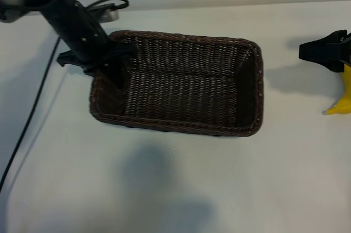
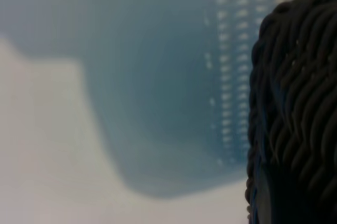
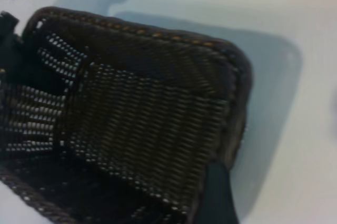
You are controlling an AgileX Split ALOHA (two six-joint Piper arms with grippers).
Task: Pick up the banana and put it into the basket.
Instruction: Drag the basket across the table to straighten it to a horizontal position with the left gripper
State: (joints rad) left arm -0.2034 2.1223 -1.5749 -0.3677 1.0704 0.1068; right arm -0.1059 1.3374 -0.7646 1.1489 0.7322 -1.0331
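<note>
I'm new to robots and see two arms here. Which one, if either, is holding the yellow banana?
Neither. The right gripper is at the exterior view's right edge, away from the basket; the banana lies below it. The left gripper is at the basket's left end, with no banana.

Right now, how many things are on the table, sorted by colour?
Dark brown: 1, the basket
Yellow: 1, the banana, below the right gripper
Black: 1, a cable
Total: 3
</note>
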